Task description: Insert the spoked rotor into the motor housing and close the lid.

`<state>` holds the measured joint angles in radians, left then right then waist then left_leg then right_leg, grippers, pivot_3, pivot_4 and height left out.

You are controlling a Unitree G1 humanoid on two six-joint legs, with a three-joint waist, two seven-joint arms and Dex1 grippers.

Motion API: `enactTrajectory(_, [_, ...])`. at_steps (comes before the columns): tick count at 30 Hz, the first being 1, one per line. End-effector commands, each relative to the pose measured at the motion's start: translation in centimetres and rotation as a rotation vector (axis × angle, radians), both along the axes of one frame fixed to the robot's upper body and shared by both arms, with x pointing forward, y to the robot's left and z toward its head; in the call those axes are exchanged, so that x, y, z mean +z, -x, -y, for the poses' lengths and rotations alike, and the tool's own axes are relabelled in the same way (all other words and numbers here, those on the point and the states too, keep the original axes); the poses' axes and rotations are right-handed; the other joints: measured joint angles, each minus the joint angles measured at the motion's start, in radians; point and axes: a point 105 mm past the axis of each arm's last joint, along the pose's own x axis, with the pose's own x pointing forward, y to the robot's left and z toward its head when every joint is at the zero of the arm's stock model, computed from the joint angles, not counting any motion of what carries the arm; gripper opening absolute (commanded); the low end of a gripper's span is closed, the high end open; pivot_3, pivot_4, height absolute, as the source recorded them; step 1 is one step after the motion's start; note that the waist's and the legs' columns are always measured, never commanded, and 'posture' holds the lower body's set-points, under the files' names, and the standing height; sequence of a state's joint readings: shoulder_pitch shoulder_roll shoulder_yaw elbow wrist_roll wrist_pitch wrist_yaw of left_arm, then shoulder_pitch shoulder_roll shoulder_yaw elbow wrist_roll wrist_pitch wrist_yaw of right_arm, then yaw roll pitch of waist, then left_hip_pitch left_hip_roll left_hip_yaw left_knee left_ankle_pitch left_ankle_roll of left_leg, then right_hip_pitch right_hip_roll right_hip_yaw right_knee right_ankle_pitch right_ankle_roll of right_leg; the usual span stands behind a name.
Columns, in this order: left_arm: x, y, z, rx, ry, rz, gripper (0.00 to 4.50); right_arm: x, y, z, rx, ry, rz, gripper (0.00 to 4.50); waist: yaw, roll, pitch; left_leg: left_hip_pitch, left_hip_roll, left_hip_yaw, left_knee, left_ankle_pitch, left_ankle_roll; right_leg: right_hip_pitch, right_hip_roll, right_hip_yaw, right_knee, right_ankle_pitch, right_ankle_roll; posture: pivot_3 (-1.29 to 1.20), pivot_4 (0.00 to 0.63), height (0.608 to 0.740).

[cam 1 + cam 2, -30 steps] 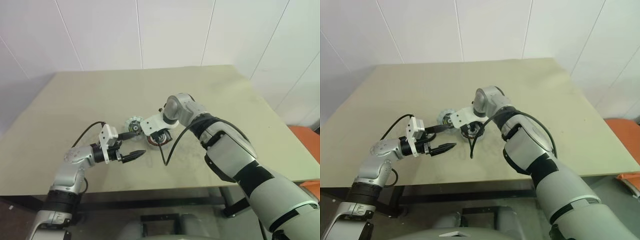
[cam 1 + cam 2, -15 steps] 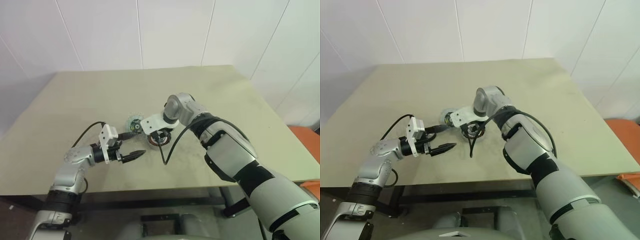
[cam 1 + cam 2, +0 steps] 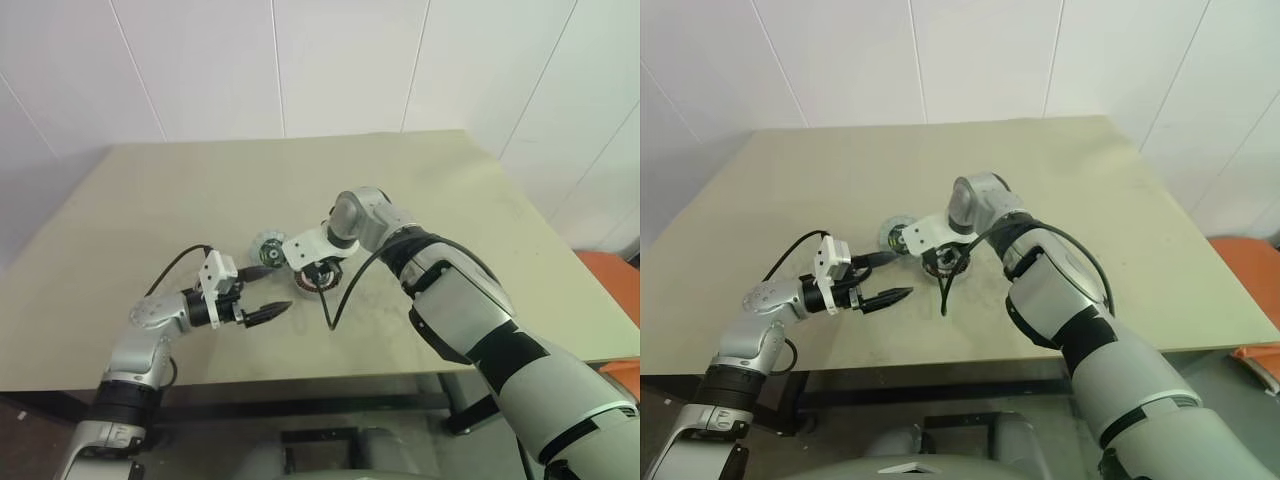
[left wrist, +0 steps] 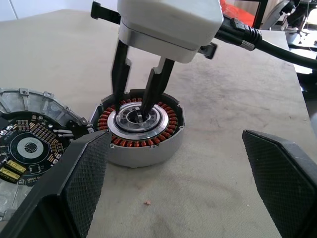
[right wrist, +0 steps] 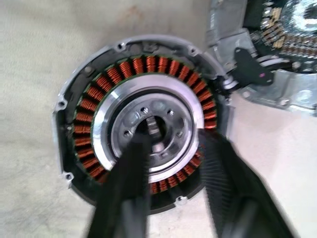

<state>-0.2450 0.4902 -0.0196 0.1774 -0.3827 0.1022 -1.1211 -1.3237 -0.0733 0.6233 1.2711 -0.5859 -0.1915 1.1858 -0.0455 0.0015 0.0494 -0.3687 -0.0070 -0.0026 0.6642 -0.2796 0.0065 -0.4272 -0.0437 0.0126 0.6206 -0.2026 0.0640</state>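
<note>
The spoked rotor (image 4: 141, 121), with copper windings around a silver inner ring, sits inside the round silvery-grey motor housing (image 4: 148, 153) on the table. My right gripper (image 4: 131, 106) points down onto it. One finger is in the rotor's centre bore and the other (image 5: 218, 168) is at the edge of the inner ring, with the jaws partly open. The lid (image 4: 29, 144), a silvery disc with a dark circuit board, lies face up against the housing. My left gripper (image 3: 268, 292) stands wide open and empty, just in front of both parts.
A black cable (image 3: 335, 300) loops from my right wrist down onto the table (image 3: 450, 200) beside the housing. An orange object (image 3: 610, 270) sits past the table's right edge. A white wall stands behind the table.
</note>
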Motion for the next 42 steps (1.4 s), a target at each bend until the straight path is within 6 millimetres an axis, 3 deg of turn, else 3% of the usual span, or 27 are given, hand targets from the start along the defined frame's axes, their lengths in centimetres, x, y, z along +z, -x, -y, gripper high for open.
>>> enactTrajectory(1, [0.8,-0.2,0.1,-0.011,0.001,0.037,4.5,0.9,-0.4,0.0,0.006,-0.003,0.03,0.01,0.0,0.0,0.0,0.0,0.0,0.0,0.0,0.0,0.0,0.0,0.0,0.0,0.0,0.0,0.0,0.0,0.0,0.74])
enactTrajectory(18, [0.7,-0.2,0.2,-0.009,0.0,0.033,4.5,0.8,-0.6,-0.3,0.002,-0.019,0.049,0.01,0.0,0.0,0.0,0.001,0.0,0.0,0.001,0.0,0.0,0.0,0.0,0.0,0.003,0.0,0.0,0.0,0.0,0.74])
enactTrajectory(19, [0.7,-0.2,0.2,-0.009,0.0,0.034,4.5,0.8,-0.6,-0.2,0.001,-0.018,0.053,0.5,0.0,0.0,0.0,0.001,0.0,0.0,0.001,0.0,0.0,0.0,0.0,0.0,0.003,0.0,0.0,0.0,0.0,0.74])
enactTrajectory(23, [0.7,-0.2,0.3,-0.009,-0.001,0.032,4.5,0.9,-0.9,-0.3,-0.003,-0.021,0.081,1.62,-0.001,0.0,0.0,0.002,0.0,0.0,0.001,0.0,0.0,0.0,0.0,0.0,0.004,0.0,0.0,0.0,0.0,0.74])
enactTrajectory(40, [0.5,-0.2,0.4,-0.014,-0.002,0.03,4.5,2.7,-1.5,-0.1,0.013,-0.017,0.121,1.62,-0.001,0.0,0.0,0.003,0.0,0.0,0.001,0.0,0.0,0.0,0.001,0.001,0.006,0.0,0.0,0.0,0.0,0.74])
enactTrajectory(42, [0.5,-0.2,0.5,-0.015,-0.003,0.029,4.5,2.7,-1.3,-0.2,0.02,-0.016,0.112,1.23,-0.002,0.0,0.0,0.003,0.0,0.0,0.001,0.0,0.0,0.0,0.001,0.001,0.006,0.0,0.0,0.0,0.0,0.74])
